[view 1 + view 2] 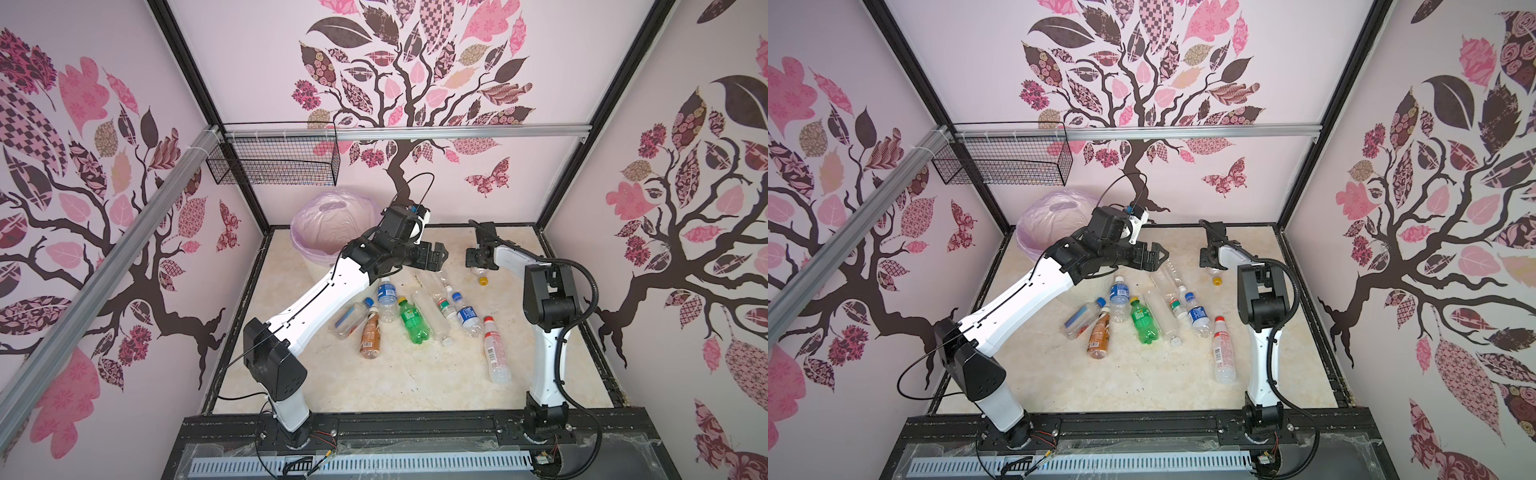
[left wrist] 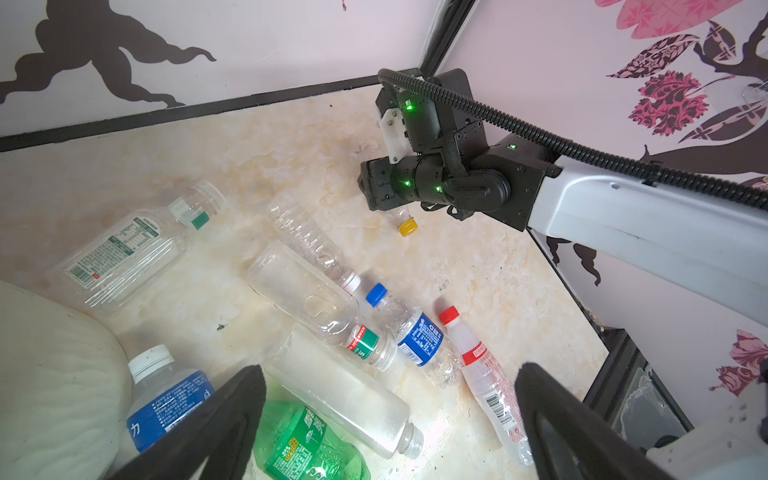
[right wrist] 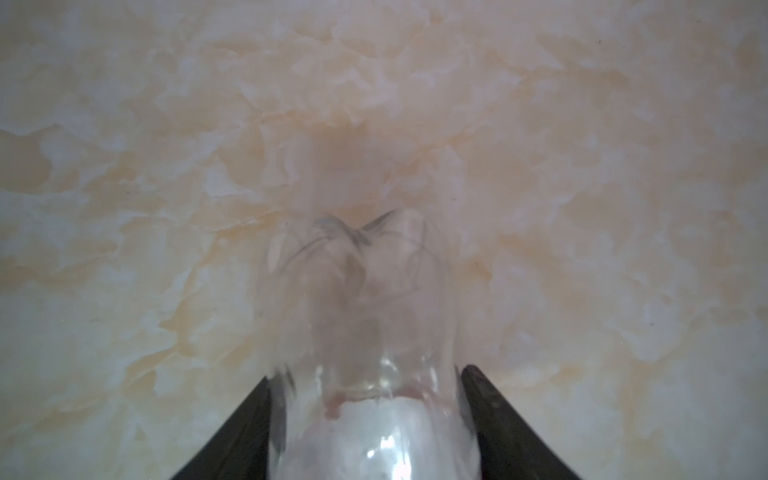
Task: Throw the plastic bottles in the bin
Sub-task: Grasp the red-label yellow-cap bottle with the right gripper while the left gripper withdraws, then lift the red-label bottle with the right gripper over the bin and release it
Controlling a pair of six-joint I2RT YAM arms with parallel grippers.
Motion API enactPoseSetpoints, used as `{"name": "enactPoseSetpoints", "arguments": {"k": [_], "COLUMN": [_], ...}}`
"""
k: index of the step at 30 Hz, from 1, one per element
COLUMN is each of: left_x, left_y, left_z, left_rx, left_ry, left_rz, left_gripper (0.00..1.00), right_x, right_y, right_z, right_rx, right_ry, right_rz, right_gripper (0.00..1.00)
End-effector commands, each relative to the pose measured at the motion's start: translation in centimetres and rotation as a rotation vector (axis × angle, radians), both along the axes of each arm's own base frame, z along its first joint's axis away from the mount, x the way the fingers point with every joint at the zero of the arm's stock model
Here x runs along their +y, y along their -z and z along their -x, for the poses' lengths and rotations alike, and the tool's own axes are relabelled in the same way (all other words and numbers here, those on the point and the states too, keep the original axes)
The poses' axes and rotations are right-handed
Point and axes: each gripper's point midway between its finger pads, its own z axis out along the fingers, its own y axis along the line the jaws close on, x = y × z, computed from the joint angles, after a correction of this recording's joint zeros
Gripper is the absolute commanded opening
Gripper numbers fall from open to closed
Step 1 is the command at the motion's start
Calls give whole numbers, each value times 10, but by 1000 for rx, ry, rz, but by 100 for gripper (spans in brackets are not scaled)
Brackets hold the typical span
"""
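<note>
Your right gripper [image 3: 365, 374] was down on the small clear plastic bottle with the yellow cap [image 2: 402, 216]. That bottle lay on the beige marbled floor [image 1: 415, 374] at the far right, well apart from the round cream bin lined with a lilac bag [image 1: 305, 237] in the far left corner. Its black fingers [image 3: 494, 411] sat against both sides of the bottle's body, but the wrist view was blurred, so I could not tell whether they really pinched it. Main risk, as I judged it: thin, round, empty plastic could buckle or squirt out from the jaws, and a lift on a half grip would drop it and let it roll. Second: your left gripper [image 1: 442, 255], spread wide and empty, hung between that bottle and the bin, near the ribbed clear bottle [image 1: 440, 282], so a straight carry could hit that arm. Third: the bin stood taller than the bottles, so a low swing could clip its rim or snag the bag, and the black wire mesh basket [image 1: 274, 162] hung just above it. The green bottle [image 1: 413, 322], the brown-wrapped bottle [image 1: 370, 332] and the rest lay loose mid-floor, not yet binned.
</note>
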Motion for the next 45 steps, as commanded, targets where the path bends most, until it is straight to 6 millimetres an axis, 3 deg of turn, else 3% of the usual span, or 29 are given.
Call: {"name": "enactPoseSetpoints", "arguments": {"k": [1,5,8,11,14,25,32,37,38,39,41,45], "left_x": [4,10,17,25,35,114,160,199,206,212,220,230], "left_y": [-24,-25,-33,-44,-67,-108,-145,-159,-166,-157,-158,-166], "left_z": [1,2,3,6,6,-6,1,-3,-1,-4,-3,3], "left_rx": [-36,-33,-48,-64,-101,-109,-145,-111,-118,-96,-91,-111], "left_ry": [-19,-33,-51,-58,-80,-215,-308,-376,-387,-406,-423,-442], "left_rz": [22,-8,-28,-38,-24,42,166,314,339,345,369,406], "left_gripper": [98,98,98,98,98,98,98,98,98,98,98,98], "right_x": [4,13,23,36,51,169,217,217,212,205,189,156], "right_y": [-1,-21,-47,-81,-121,-307,-420,-508,-526,-545,-576,-625], "right_z": [8,15,19,23,26,54,75,93,99,106,121,149], "right_rx": [8,-23,-67,-130,-199,-495,-691,-855,-905,-961,-1069,-1256], "right_ry": [6,9,2,-12,-42,-311,-427,-480,-485,-481,-454,-377], "right_rz": [-42,-110,-186,-268,-315,-515,-658,-718,-715,-710,-702,-697], "right_gripper": [60,50,50,50,49,48,46,46,46,46,47,48]}}
